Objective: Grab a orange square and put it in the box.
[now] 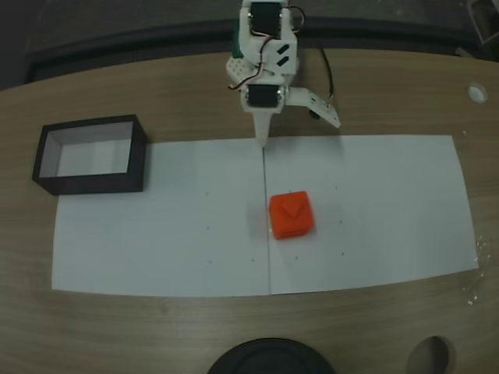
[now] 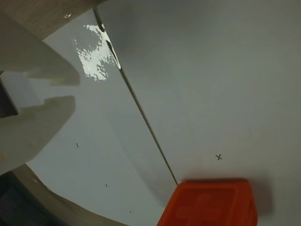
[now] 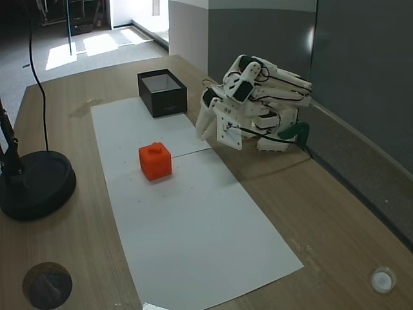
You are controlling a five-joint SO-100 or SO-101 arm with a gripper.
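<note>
A light wood-grain table (image 3: 335,232) is carrying white paper sheets (image 3: 187,226) across its middle. Toward eleven o'clock in a fixed view, sunlight is falling in bright patches on the grey floor (image 3: 97,44). A dark grey wall panel (image 3: 361,71) is standing at two o'clock.

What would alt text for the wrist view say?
An orange cube sits at the bottom edge on white paper, untouched. Blurred white jaws enter from the left, apart from it. A seam between sheets runs diagonally down to the cube.
</note>
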